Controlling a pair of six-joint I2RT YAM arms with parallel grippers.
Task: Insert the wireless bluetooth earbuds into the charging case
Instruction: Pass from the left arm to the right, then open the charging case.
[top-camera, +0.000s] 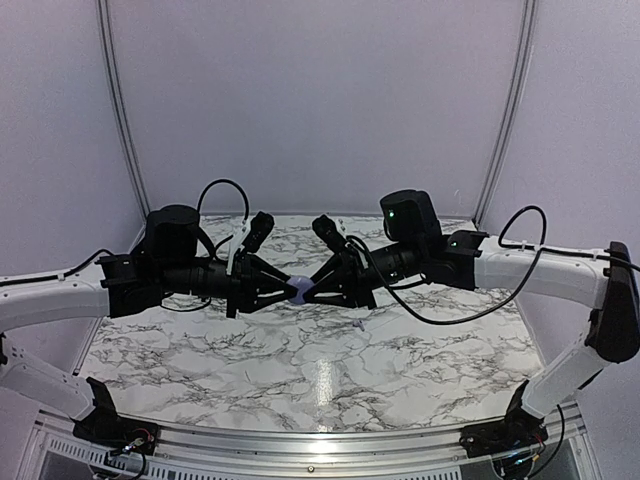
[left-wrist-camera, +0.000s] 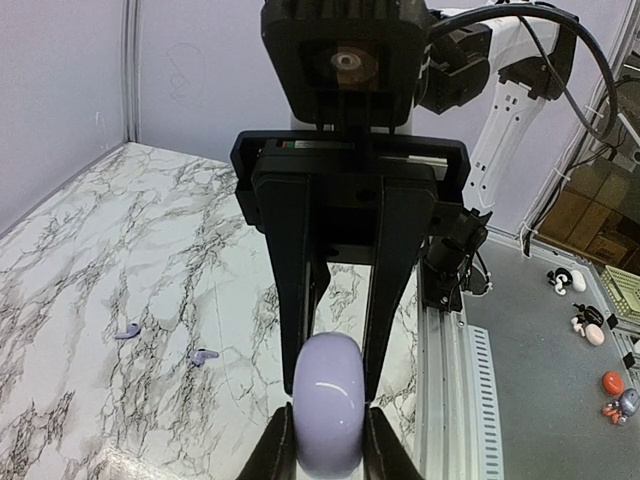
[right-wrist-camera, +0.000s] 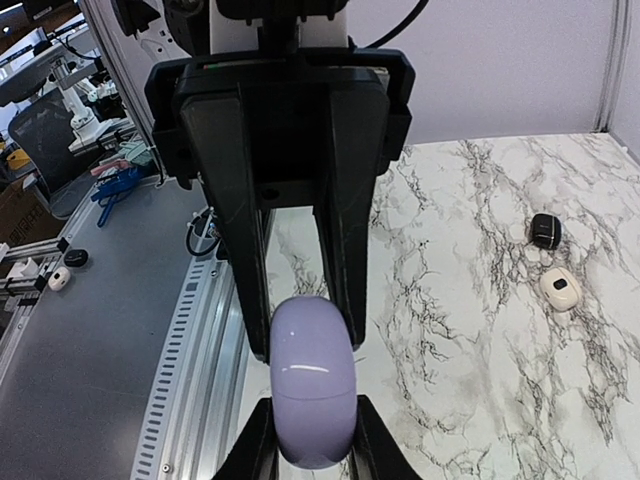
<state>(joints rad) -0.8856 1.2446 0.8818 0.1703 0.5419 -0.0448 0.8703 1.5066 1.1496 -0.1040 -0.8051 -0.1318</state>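
Left pincer (left-wrist-camera: 330, 440) was found clamped on the lilac charging case (left-wrist-camera: 327, 400), fingers pressed against both its flanks. Right pincer (right-wrist-camera: 312, 440) met it head-on from the opposite side, its fingers likewise closed against the same case, which hung between the two tips, above the marble table (left-wrist-camera: 120, 250). Two lilac earbuds (left-wrist-camera: 127, 331) lay loose on the table, below and to the right of the left pincer, near each other. A black case (right-wrist-camera: 545, 230) and a white case (right-wrist-camera: 559, 289) sat on the table, left of the right pincer.
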